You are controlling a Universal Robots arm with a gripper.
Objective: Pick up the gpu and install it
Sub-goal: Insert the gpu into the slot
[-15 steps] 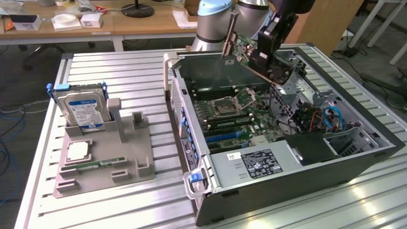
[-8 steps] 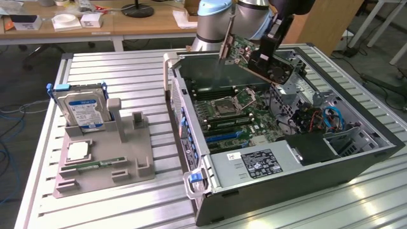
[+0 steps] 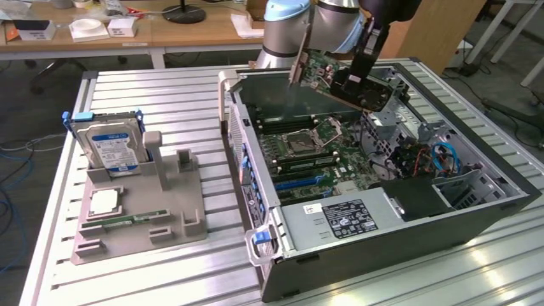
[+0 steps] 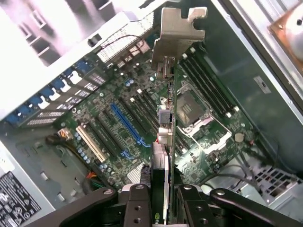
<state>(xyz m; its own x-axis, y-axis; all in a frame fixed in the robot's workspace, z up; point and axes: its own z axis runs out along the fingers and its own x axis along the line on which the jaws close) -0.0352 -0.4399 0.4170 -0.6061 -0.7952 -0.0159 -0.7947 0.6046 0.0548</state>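
Your gripper point(image 4: 164, 198) clamps the gpu point(image 4: 166, 118) over the motherboard point(image 4: 199, 158). Hold it square to the blue slot point(image 4: 127, 124), which looks offset.

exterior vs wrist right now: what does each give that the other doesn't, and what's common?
Exterior view adds: the hard drive standing in the grey holder on the slatted table, the power supply, and the whole open case.
Wrist view adds: the gripper clamped on the gpu, with the card seen edge-on and its silver bracket at the far end.
Both: the gpu held in the air above the motherboard, not yet seated, and the CPU socket.
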